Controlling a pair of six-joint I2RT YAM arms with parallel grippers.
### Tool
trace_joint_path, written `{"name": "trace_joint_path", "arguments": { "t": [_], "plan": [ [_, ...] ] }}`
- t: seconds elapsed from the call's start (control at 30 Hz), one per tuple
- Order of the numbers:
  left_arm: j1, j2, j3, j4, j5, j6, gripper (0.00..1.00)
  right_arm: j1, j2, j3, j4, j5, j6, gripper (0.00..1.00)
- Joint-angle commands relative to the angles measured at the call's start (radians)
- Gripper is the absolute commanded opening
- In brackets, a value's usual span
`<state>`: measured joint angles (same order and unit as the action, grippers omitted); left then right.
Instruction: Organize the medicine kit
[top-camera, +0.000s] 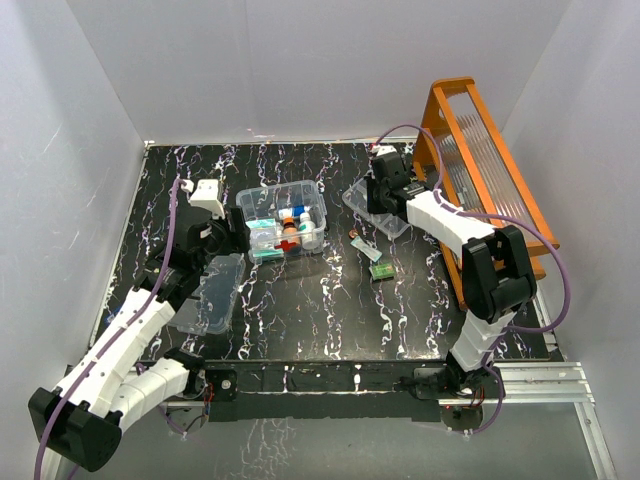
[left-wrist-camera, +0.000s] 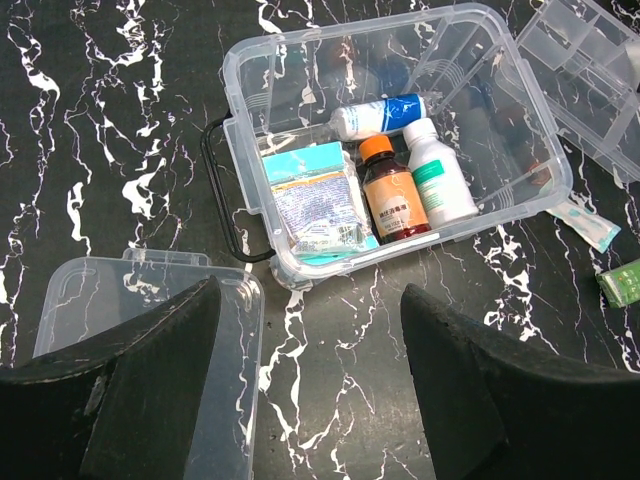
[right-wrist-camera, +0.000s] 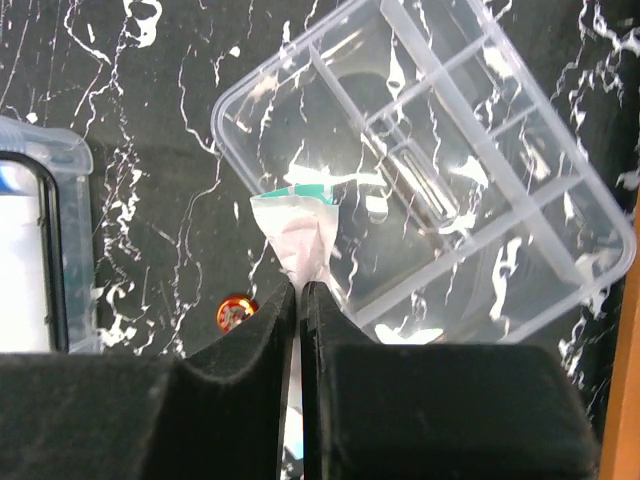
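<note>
The clear kit box (top-camera: 283, 218) with a red cross stands open mid-table. In the left wrist view the box (left-wrist-camera: 480, 130) holds a teal packet (left-wrist-camera: 315, 205), a brown bottle (left-wrist-camera: 392, 200), a white bottle (left-wrist-camera: 438, 180) and a blue-white tube (left-wrist-camera: 378, 115). Its clear lid (top-camera: 215, 290) lies flat to the box's left; it also shows in the left wrist view (left-wrist-camera: 150, 320). My left gripper (left-wrist-camera: 310, 400) hovers open and empty between lid and box. The divided tray (right-wrist-camera: 440, 170) lies at the back right. My right gripper (right-wrist-camera: 300, 292) is shut on a white-teal sachet (right-wrist-camera: 298, 230) at the tray's near edge.
The tall orange rack (top-camera: 490, 175) stands along the right edge. A sachet (top-camera: 365, 248), a small green item (top-camera: 381, 271) and a copper-coloured disc (right-wrist-camera: 236, 312) lie on the black marbled table in front of the tray.
</note>
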<state>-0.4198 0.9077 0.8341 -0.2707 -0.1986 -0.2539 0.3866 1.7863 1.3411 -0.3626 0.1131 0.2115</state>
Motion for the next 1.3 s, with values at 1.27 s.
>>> {"name": "trace_joint_path", "arguments": {
  "t": [1.27],
  "plan": [
    [0.006, -0.013, 0.048, -0.018, -0.030, -0.015, 0.72, -0.037, 0.206, 0.196, 0.056, -0.044, -0.295, 0.42]
  ]
}}
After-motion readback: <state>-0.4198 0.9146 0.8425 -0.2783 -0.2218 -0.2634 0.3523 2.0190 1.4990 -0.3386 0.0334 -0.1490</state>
